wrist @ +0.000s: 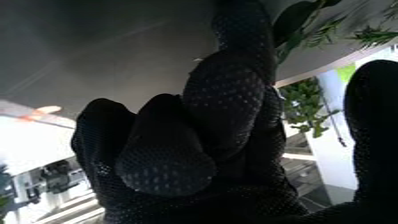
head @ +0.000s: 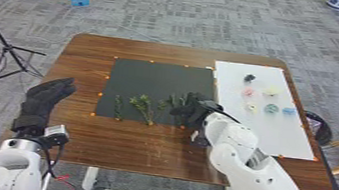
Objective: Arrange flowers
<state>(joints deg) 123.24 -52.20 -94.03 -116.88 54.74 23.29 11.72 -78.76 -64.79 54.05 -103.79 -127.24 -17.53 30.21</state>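
Positioning the black-gloved right hand [head: 193, 111] at the flat black mat's [head: 154, 76] near right part, beside leafy green stems [head: 141, 103] — being unable to tell whether open or closed. Showing small pink, cream and blue blooms [head: 271, 108] on the white rectangular sheet [head: 278, 136] to the right. Extending the black-gloved left hand [head: 42, 98] by the brown wooden tabletop's [head: 134, 152] left edge — fingers straight.

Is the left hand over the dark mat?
No, the left hand is at the table's left side, left of the dark mat.
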